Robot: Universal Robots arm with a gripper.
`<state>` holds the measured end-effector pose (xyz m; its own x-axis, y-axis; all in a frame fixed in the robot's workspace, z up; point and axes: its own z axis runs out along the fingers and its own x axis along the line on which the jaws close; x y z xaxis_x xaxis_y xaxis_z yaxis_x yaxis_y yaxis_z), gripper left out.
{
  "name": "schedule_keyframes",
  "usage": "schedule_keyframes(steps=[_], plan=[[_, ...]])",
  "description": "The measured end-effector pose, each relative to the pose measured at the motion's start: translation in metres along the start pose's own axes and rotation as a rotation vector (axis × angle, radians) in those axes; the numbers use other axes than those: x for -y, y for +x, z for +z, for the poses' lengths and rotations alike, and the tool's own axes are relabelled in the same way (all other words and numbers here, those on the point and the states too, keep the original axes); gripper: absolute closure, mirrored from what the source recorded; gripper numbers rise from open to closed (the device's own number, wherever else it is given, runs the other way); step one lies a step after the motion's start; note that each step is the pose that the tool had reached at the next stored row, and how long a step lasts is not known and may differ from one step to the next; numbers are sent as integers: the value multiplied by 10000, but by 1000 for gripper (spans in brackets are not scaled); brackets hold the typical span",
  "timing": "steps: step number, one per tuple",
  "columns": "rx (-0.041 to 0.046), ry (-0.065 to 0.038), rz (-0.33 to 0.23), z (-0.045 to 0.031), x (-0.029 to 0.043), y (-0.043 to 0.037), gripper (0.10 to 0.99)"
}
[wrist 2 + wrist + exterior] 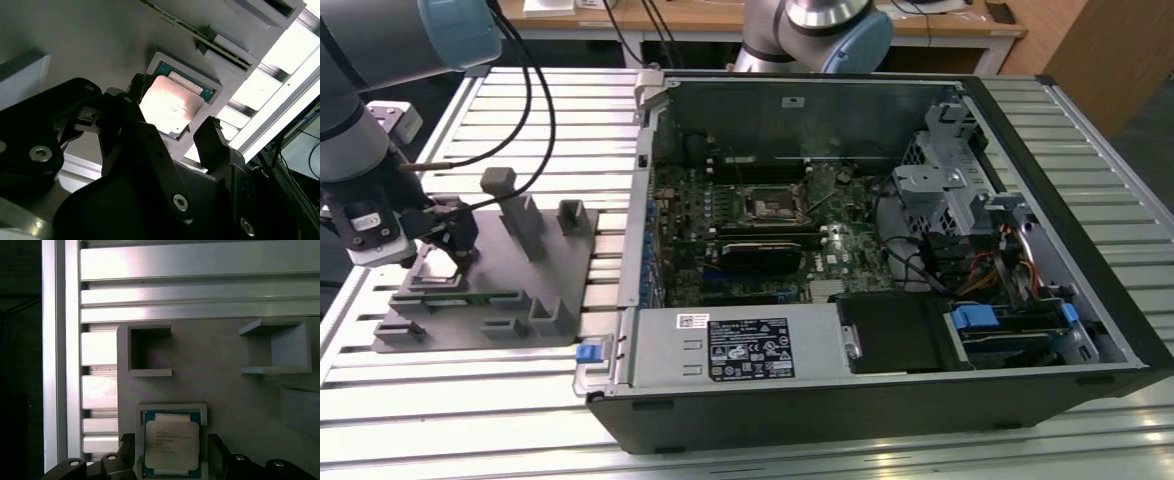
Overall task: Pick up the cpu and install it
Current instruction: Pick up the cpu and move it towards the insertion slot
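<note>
1. The pincer (443, 240) hangs at the exterior view's left, over the grey fixture (494, 290) on the table (454, 420). It is spread wide and holds nothing.
2. The cpu (171, 444) lies flat in its pocket (170, 406), directly under the pincer. It sits between the fingers (210, 140), apparently untouched.
3. The cpu is near-square with no marked long axis. Its metal top faces the pincer, and its edges run parallel to the pocket walls.

A grey fixture (494, 290) with upright blocks lies on the slatted metal table (454, 420) at the exterior view's left. To its right, an open computer case (1067, 200) shows its motherboard (847, 245); a wooden desk (714, 15) stands far behind.
</note>
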<state>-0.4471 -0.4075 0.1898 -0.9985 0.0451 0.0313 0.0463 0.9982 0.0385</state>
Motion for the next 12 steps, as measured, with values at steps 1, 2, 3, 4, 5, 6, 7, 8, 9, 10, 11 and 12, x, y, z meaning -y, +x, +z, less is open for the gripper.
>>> schedule_keyframes(steps=[1, 2, 3, 4, 5, 6, 7, 8, 9, 10, 11, 12], plan=[[0, 0, 0, 1, 0, 0, 408], [1, 0, 0, 2, 0, 0, 408], [2, -1, 0, 5, 0, 0, 408], [2, -1, 0, 8, 0, 0, 408], [2, -1, 0, 10, 0, 0, 408], [2, -1, 0, 14, 0, -1, 408], [3, -2, 0, 19, 1, -1, 408], [1, -1, 0, 22, 1, -1, 408], [2, -1, 0, 28, 1, -1, 408], [2, -1, 0, 33, 1, -2, 408], [1, 0, 0, 38, 1, -2, 408], [0, 0, 0, 42, 1, -2, 408]])
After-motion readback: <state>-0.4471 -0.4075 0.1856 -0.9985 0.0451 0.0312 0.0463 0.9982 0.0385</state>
